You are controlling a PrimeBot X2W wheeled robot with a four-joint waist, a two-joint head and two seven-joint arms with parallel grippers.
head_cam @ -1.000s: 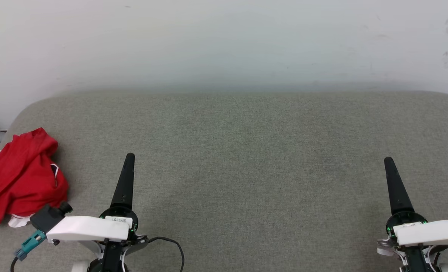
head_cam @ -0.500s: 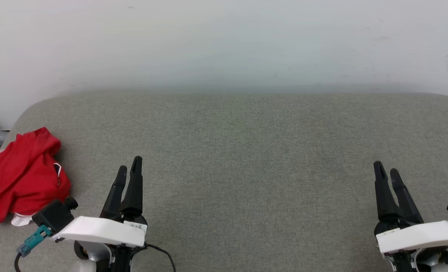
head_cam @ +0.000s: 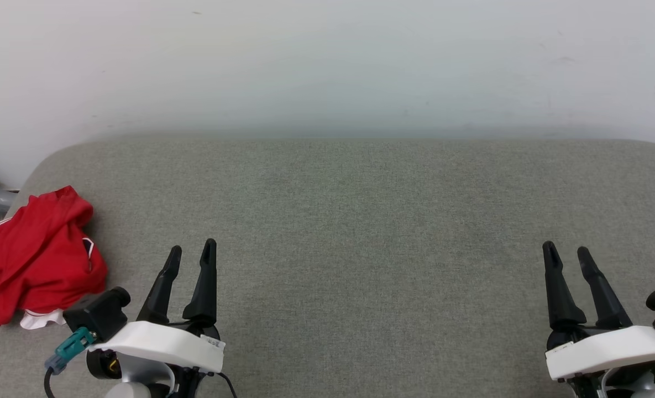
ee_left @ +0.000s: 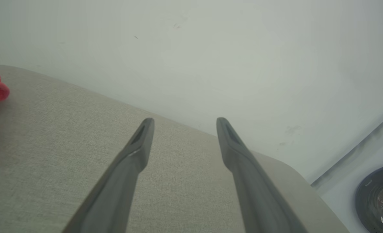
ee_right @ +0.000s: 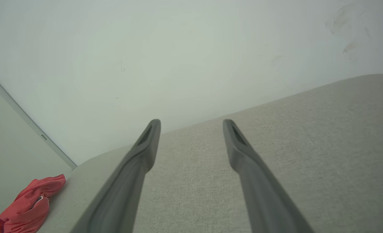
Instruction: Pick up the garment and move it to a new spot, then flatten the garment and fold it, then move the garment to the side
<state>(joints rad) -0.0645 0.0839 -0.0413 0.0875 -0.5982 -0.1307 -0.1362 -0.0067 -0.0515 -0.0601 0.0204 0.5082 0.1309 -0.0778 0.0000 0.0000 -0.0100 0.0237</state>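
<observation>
- Your left gripper (head_cam: 193, 249) stands wide open over the grey cushion (head_cam: 360, 221), gripping nothing.
- Your right gripper (head_cam: 566, 250), well apart from it, is spread just as wide and is empty.
- The garment (head_cam: 34, 260) lies crumpled just left of your left gripper, untouched.
- A pale wall (head_cam: 327, 66) rises beyond.

**Seven o'clock:** left gripper (head_cam: 193, 247), two long tapered black fingers (head_cam: 203, 287) on a glossy white wrist shell (head_cam: 156, 342) with a small printed label (head_cam: 212, 342); boxy black camera module (head_cam: 98, 314), teal plug (head_cam: 73, 344), thin black cable (head_cam: 229, 387).

**Four o'clock:** right gripper (head_cam: 566, 249), matching fingers and white shell (head_cam: 609, 345).
</observation>
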